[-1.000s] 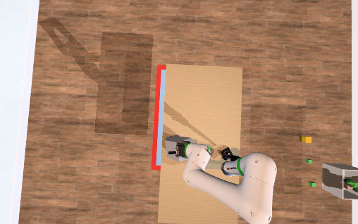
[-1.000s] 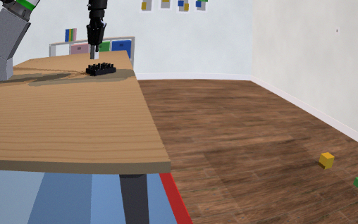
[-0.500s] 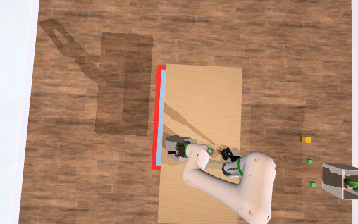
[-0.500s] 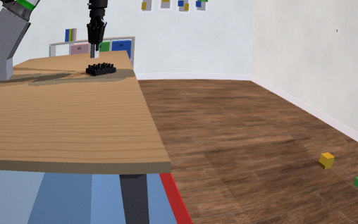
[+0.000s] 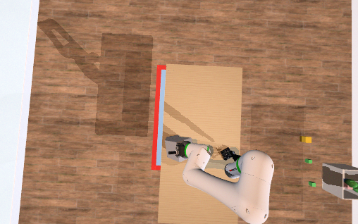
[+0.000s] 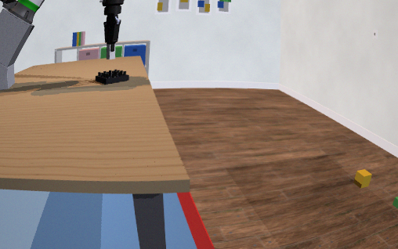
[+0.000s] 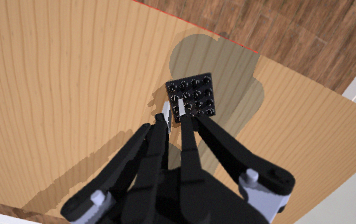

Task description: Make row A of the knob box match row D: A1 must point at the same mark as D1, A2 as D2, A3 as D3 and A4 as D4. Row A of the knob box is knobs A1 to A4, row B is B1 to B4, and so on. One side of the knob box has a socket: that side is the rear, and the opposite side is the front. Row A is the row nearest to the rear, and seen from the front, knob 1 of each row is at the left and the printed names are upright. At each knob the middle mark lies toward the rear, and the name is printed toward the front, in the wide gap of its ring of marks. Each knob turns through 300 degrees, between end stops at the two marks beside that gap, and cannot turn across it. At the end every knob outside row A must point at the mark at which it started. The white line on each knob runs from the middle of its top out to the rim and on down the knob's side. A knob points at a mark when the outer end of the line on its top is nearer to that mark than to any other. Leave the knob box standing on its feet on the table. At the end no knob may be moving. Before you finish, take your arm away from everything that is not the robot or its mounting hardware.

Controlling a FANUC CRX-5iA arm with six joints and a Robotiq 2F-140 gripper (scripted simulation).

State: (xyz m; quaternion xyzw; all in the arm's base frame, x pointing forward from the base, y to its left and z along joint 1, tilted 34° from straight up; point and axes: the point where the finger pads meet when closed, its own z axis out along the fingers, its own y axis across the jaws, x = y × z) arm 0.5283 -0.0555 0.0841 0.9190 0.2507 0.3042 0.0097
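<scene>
The black knob box [image 5: 226, 152] [image 6: 113, 79] [image 7: 192, 91] stands flat on the table, near a long edge. In the wrist view its knobs show as a four-by-four grid with small pale marks; the names, the socket and most line directions are too small to read. My gripper [image 6: 110, 52] [image 7: 174, 106] is open by a narrow gap with nothing between its fingers. It points down and hangs above the box, clear of the knobs in the exterior view. In the wrist view one fingertip covers part of the box's lower left; the other is just outside its left side.
The wooden table [image 5: 201, 91] [image 6: 86, 129] [image 7: 75, 75] has an edge close beyond the box. The arm's grey pedestal [image 5: 173, 142] [image 6: 13, 43] stands across the table from it. A yellow block [image 5: 306, 139] [image 6: 363, 178] lies on the floor. Arm shadows fall around the box.
</scene>
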